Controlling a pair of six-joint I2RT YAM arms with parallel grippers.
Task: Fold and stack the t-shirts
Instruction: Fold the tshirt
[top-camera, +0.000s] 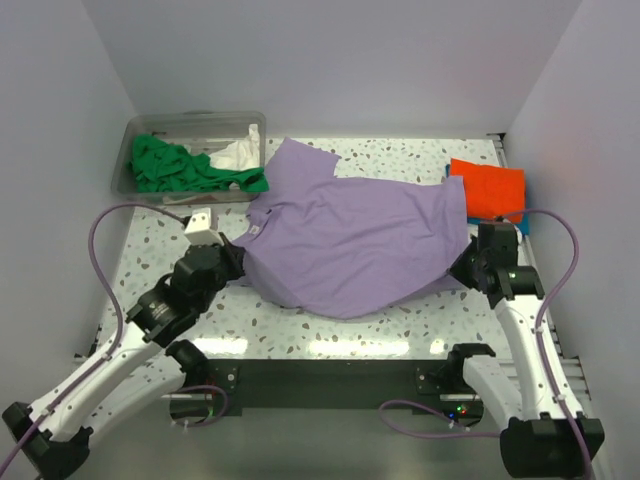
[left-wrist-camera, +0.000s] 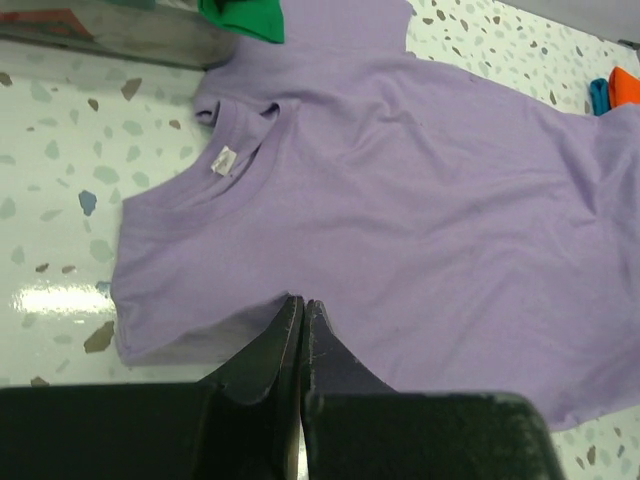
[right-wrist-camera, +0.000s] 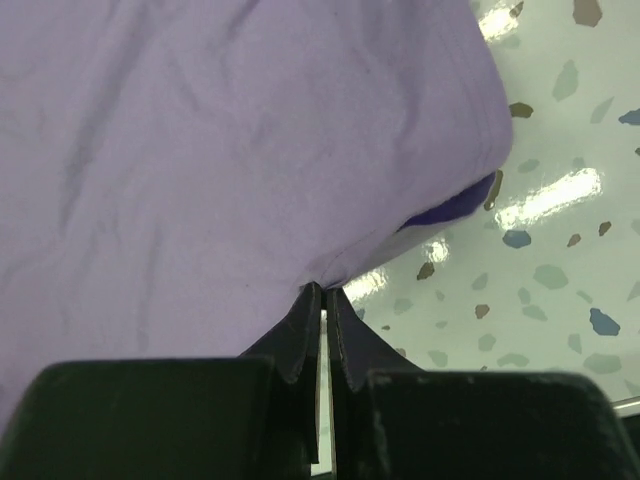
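A lavender t-shirt lies spread across the middle of the table, collar to the left; its white neck label shows in the left wrist view. My left gripper is shut on the shirt's near-left edge. My right gripper is shut on the shirt's near-right edge, where the cloth bunches at the fingertips. A folded orange t-shirt lies on a blue one at the back right. A green t-shirt and a white one sit crumpled in the tub.
A clear plastic tub stands at the back left, its wall just beyond the lavender shirt's sleeve. White walls close in the left, right and back of the speckled table.
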